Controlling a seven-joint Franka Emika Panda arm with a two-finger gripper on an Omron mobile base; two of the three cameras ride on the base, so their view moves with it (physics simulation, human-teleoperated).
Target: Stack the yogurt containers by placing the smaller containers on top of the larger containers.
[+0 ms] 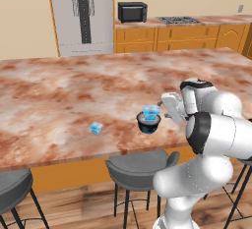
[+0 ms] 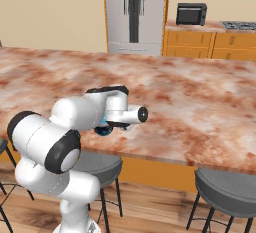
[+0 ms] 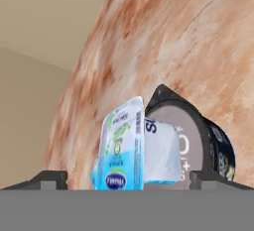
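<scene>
Gripper [image 3: 121, 180] spread wide, beside small blue cup [image 1: 150, 113] sitting on dark round cup [image 1: 148, 124]; second blue cup [image 1: 96, 128] apart on table [image 1: 59, 95]

Both base views overlook the counter [image 1: 74, 85]; hand view sits close.

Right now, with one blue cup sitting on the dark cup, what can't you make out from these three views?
- Right base view: the dark cup is mostly hidden behind the arm.
- Hand view: the gripper fingertips are cut off by the bottom edge; they stand wide, clear of the blue cup.
- Left base view: the second blue cup is too small to read its label.
</scene>
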